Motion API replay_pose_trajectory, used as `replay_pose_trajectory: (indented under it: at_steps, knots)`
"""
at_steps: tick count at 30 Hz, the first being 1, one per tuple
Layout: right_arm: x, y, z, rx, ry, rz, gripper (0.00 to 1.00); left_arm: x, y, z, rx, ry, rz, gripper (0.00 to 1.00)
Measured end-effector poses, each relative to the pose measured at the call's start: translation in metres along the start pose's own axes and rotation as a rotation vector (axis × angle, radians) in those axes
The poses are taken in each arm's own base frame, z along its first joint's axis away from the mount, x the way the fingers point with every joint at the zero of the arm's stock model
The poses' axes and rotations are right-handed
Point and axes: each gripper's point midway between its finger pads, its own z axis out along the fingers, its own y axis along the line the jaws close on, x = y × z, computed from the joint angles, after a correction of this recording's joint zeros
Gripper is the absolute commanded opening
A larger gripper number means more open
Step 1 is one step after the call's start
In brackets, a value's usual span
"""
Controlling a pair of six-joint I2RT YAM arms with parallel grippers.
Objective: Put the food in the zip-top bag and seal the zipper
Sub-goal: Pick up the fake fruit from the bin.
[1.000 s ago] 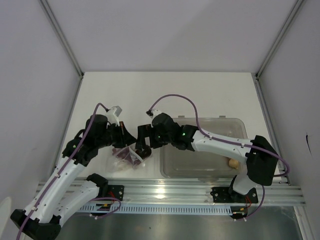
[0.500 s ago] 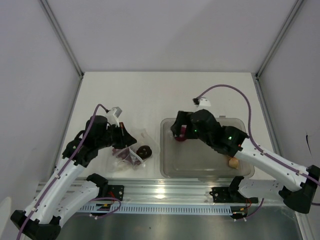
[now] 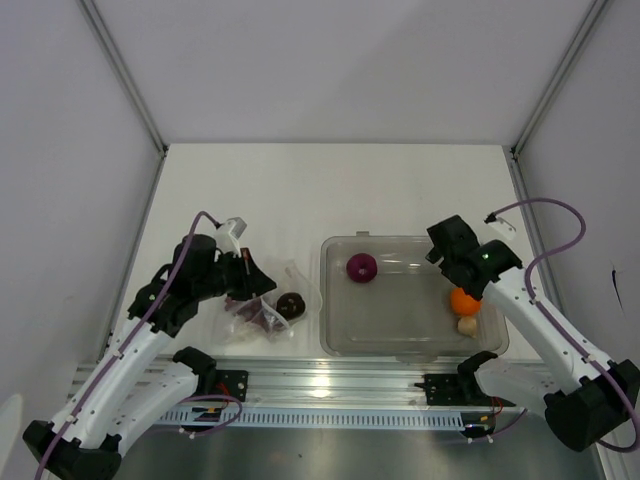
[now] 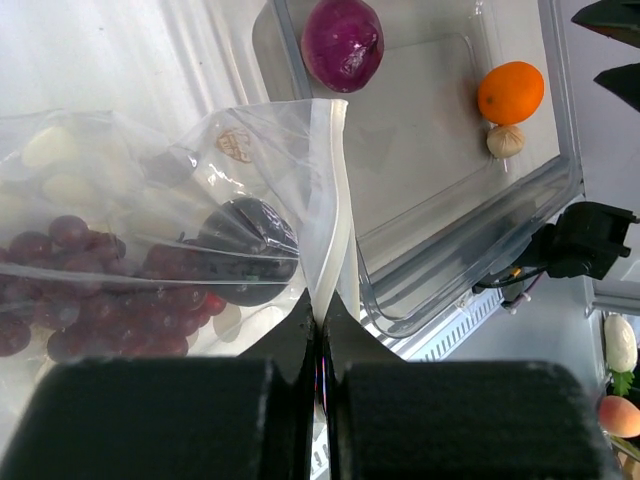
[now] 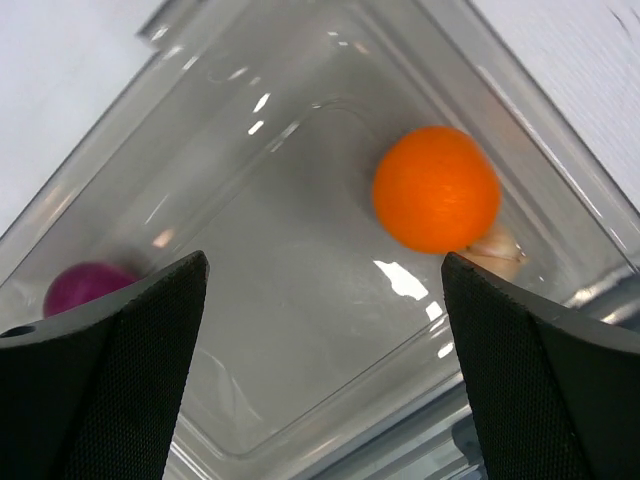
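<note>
Left pincer (image 4: 320,335) pinches zipper (image 4: 332,200) of zip-top bag (image 4: 120,180); grape bunch (image 4: 60,295) inside. Right pincer (image 5: 320,275) spread wide, empty, above orange ball (image 5: 436,188) in clear tub (image 5: 545,135).

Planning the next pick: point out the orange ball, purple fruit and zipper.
orange ball (image 5: 436,188), right wrist view, middle of its surface.
purple fruit (image 4: 343,42), left wrist view, middle of its skin.
zipper (image 4: 332,200), left wrist view, midway along pale strip.
</note>
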Motion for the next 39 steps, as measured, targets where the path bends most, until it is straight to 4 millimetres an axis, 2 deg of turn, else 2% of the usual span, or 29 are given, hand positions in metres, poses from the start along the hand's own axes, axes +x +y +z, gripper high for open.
replay_pose_trajectory:
  at_steps: [9, 16, 24, 29, 39]
  knots:
    - [0.009, -0.053, 0.018, 0.184, -0.005, 0.235, 0.99, 0.002, -0.002, 0.002, 0.020, 0.005, -0.004, 0.01]
    - [0.006, -0.070, 0.029, 0.273, -0.006, 0.315, 0.99, 0.002, -0.003, 0.002, 0.024, 0.006, -0.006, 0.00]
    - [0.028, -0.096, 0.043, 0.363, 0.047, 0.315, 1.00, 0.003, -0.007, 0.006, 0.064, -0.005, -0.036, 0.01]
    - [0.039, -0.099, 0.049, 0.347, 0.076, 0.281, 0.99, 0.008, -0.008, 0.013, 0.100, 0.000, -0.047, 0.01]
    - [0.046, -0.078, 0.055, 0.234, 0.139, 0.241, 0.98, 0.011, -0.011, 0.022, 0.148, 0.012, -0.038, 0.01]
